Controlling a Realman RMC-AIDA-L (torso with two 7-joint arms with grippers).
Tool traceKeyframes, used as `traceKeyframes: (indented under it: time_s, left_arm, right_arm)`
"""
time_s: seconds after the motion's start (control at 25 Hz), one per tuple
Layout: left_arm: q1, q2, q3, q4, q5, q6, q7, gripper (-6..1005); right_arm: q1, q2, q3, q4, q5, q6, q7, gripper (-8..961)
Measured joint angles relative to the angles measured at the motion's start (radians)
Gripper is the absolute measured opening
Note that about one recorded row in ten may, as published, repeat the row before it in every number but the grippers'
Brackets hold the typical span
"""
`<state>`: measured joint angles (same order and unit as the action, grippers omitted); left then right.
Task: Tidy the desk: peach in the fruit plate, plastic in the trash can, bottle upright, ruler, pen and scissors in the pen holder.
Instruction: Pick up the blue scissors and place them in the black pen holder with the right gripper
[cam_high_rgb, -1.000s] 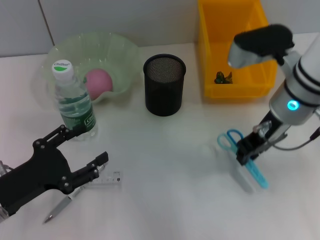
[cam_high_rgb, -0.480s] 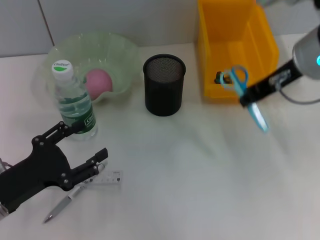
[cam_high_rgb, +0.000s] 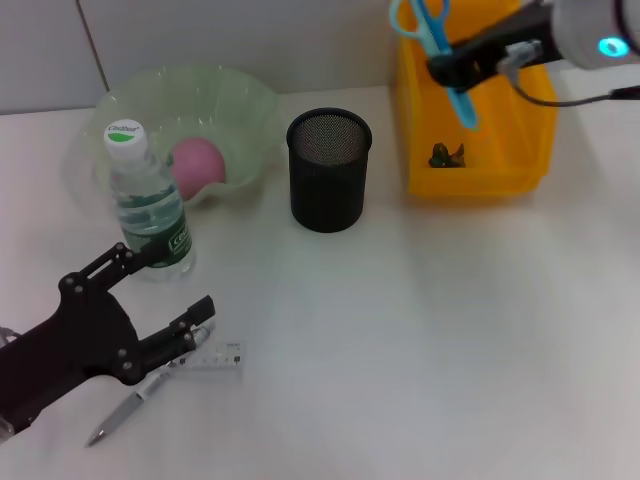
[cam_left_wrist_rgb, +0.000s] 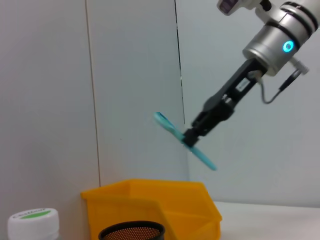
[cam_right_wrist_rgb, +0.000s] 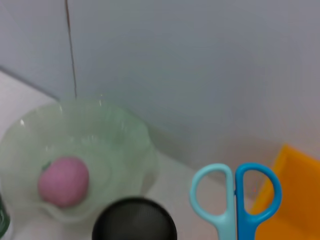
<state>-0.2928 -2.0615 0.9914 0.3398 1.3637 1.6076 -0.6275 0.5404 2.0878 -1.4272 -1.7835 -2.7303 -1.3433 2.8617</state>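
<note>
Right gripper (cam_high_rgb: 452, 68), jaws clamped on the scissors (cam_high_rgb: 437, 38), holds them aloft over the yellow bin (cam_high_rgb: 478, 182), blades tilted downward; the pen holder (cam_high_rgb: 329, 170) stands to their left. Left gripper (cam_high_rgb: 150, 305) gapes empty.

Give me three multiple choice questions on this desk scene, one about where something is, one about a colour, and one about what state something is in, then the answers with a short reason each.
1. Where is the peach?
A. in the fruit plate
B. in the trash can
C. on the bare desk

2. What colour is the pen holder?
A. yellow
B. black
C. green

3. What state are the scissors in?
A. lying flat on the desk
B. standing in the pen holder
C. held in the air by the right gripper

Answers:
1 A, the pink fruit sits inside the pale green bowl.
2 B, the mesh cup is black.
3 C, the head view shows the right gripper clamped on them above the yellow bin.
</note>
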Motion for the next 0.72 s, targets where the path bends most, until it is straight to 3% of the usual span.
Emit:
traceKeyframes:
  time_s: [0.24, 0.72]
  left_arm:
    - [0.003, 0.0, -0.001, -0.002, 0.0, 0.002, -0.009, 783]
    - [0.003, -0.003, -0.001, -0.003, 0.002, -0.006, -0.018, 783]
  right_arm:
    - [-0.029, -0.001, -0.119, 0.106, 0.011, 0.285, -0.027, 227]
    - [-0.05, -0.004, -0.32, 0.355, 0.054, 0.718, -0.03, 229]
